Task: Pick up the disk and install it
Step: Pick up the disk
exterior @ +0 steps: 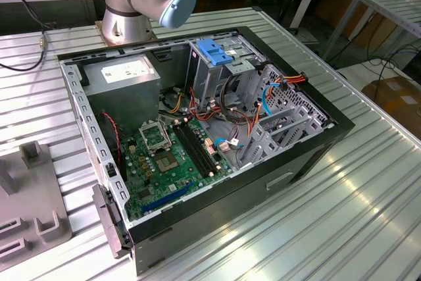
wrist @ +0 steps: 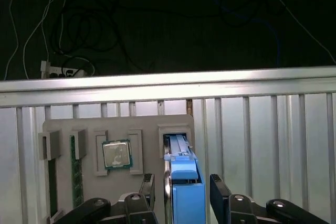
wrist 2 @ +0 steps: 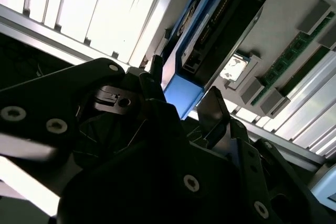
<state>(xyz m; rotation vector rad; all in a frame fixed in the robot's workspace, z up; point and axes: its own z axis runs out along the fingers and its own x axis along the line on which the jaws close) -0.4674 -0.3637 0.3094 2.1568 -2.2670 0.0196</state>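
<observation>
Spread gripper astride disk, apparently not touching; disk upright in grey tray.

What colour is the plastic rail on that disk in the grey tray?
The rail on the disk is bright blue, clearest in the first wrist view.

Nothing legible is showing anywhere. The white label on the power supply is carrying fine print, too small to make out. The chip, sitting near the gripper and off to one side, is giving nothing readable on its metal lid.
</observation>
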